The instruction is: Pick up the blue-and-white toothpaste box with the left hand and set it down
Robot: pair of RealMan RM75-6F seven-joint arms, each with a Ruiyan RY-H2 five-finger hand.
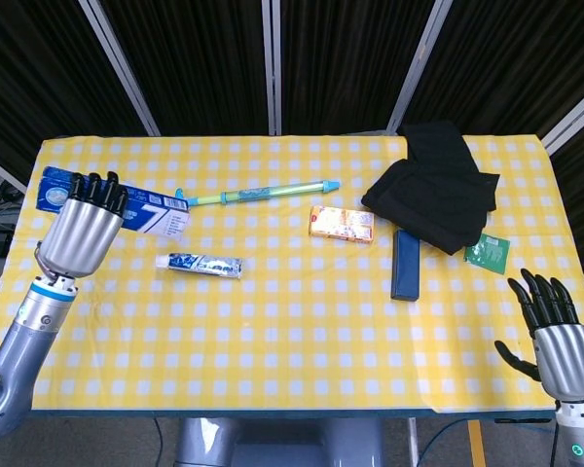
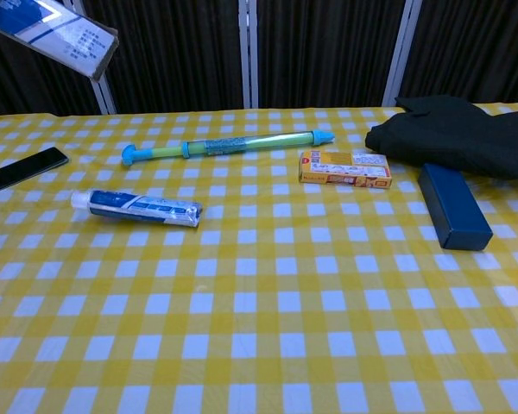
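Observation:
My left hand [image 1: 81,232] grips the blue-and-white toothpaste box [image 1: 154,217] and holds it high above the table's left side. The box's open end [image 2: 85,39] tilts down to the right in the chest view's top left corner, where the hand itself is out of frame. A blue-and-white toothpaste tube [image 1: 200,265] lies flat on the yellow checked cloth below the box, also seen as the tube [image 2: 138,207] in the chest view. My right hand [image 1: 555,331] hovers off the table's front right corner with fingers spread and nothing in it.
A black phone [image 2: 22,170] lies at the left edge. A green-and-blue stick toy [image 1: 256,195], an orange box [image 1: 342,223], a dark blue case [image 1: 405,264], black cloth [image 1: 436,187] and a green packet [image 1: 487,251] lie across the back and right.

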